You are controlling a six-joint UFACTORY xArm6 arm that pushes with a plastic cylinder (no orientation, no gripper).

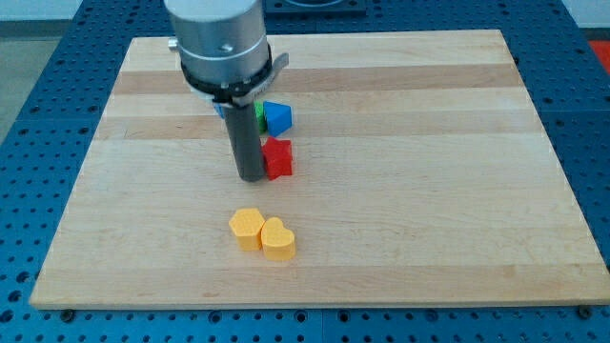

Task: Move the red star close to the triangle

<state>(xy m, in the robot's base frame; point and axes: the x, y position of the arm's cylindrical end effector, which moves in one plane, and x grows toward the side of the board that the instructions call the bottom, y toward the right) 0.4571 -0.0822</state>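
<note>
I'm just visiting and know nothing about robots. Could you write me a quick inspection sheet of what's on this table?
Surface: wooden board, flat, on a blue perforated bench.
Job's things: red star; blue triangle just above it, close but apart.
Clutter: green block, mostly hidden behind the rod; yellow heart touching a yellow block near the view's bottom.
Jaws: none; my tip sits against the star's left side.
Cables: nothing seen.
Surroundings: a dark fixture at the view's top edge, something red at the right edge, grey floor at the upper left.

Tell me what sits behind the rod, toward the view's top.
Behind the rod, a green block shows only as a sliver beside the blue triangle; its shape is hidden. My tip rests against the red star on the view's left.
</note>
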